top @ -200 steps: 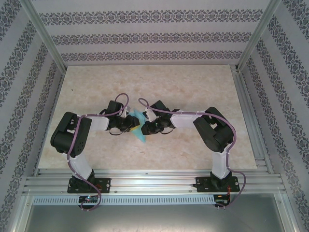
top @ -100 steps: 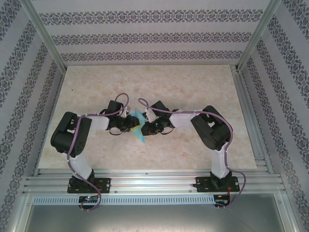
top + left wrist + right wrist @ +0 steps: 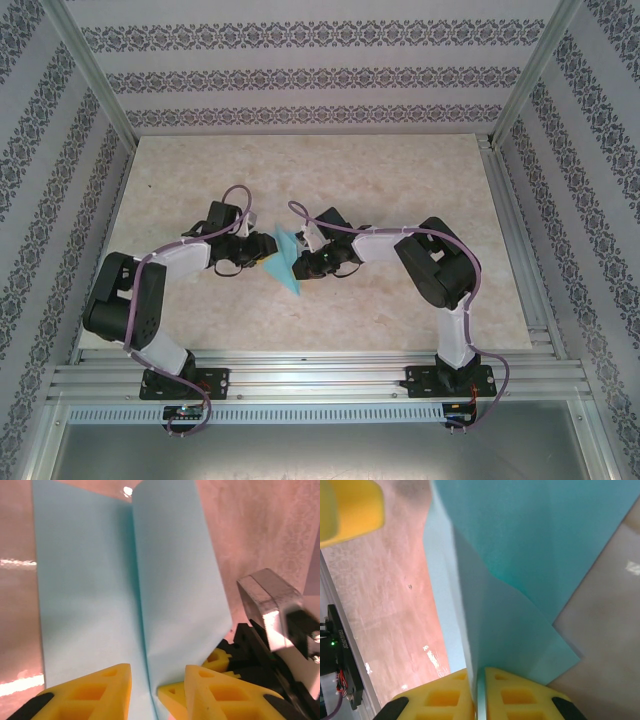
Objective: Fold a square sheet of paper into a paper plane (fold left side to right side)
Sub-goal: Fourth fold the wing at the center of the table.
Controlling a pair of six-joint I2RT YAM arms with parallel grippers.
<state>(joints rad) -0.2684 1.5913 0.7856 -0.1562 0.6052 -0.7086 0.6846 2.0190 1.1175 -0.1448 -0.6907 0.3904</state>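
- Since the earlier frames, the left arm has drawn back toward its own side. Its elbow sits lower and further out, and the left gripper [image 3: 257, 250] has slid off the thin, light turquoise-blue sheet of paper [image 3: 286, 264], so more of the sheet shows from above.
- The sheet lies between the two grippers near the middle of the marbled beige tabletop [image 3: 400, 185]. It is already folded, with a pointed tip aimed toward the arm bases.
- In the left wrist view the yellow fingers [image 3: 107, 690] stand apart with nothing pinched. A straight crease in the sheet [image 3: 95, 580] runs up from the gap between them.
- The right gripper [image 3: 303, 264] has its yellow fingers [image 3: 520, 695] squeezed together on an edge of the sheet [image 3: 535, 540], which rises from them in layers.
- My reading is that the left side has let go after pressing or carrying a flap, while the right side anchors the paper. The fold looks made but perhaps not flattened.
- Little stands in the way: the aluminium frame rails [image 3: 300, 372] and patterned walls [image 3: 300, 75] are well apart from the work. The two grippers sit close together, so a careless return could nudge the pinched sheet.
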